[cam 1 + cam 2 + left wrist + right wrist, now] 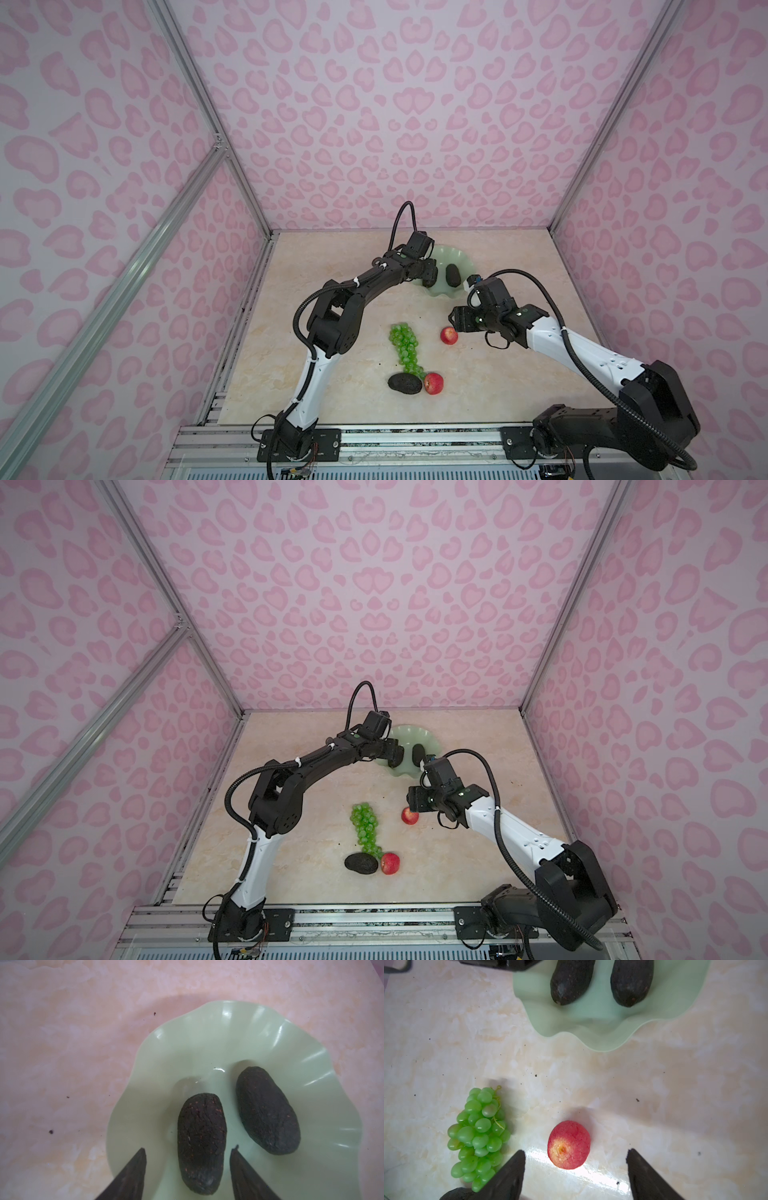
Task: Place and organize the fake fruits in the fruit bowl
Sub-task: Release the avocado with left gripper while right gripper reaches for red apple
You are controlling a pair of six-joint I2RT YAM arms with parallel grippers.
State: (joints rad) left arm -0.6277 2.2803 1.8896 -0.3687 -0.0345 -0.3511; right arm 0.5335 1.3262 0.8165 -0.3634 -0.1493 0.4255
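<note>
Both top views look down from afar — whole table (498, 374). Wrist cameras sit close; both share the bowl (207, 1043).

The left black gripper (394, 759) is hanging over a pale green shiny bowl with a wavy rim (409, 730). Two dark rough oval avocados are lying inside it. The right black gripper (410, 803) is hanging just above a small round red apple (410, 817). A long bunch of green grapes (365, 827), a third dark avocado (360, 863) and a second red apple (390, 863) are lying close together on the beige marble table (299, 854).

The space is enclosed by walls (415, 104) covered in pale lilac with pink heart-like blotches and framed by aluminium profiles (218, 143). A glossy beige marbled table (478, 395) is flecked with dark specks. Slotted aluminium rails (415, 440) are fitted along its front edge.
</note>
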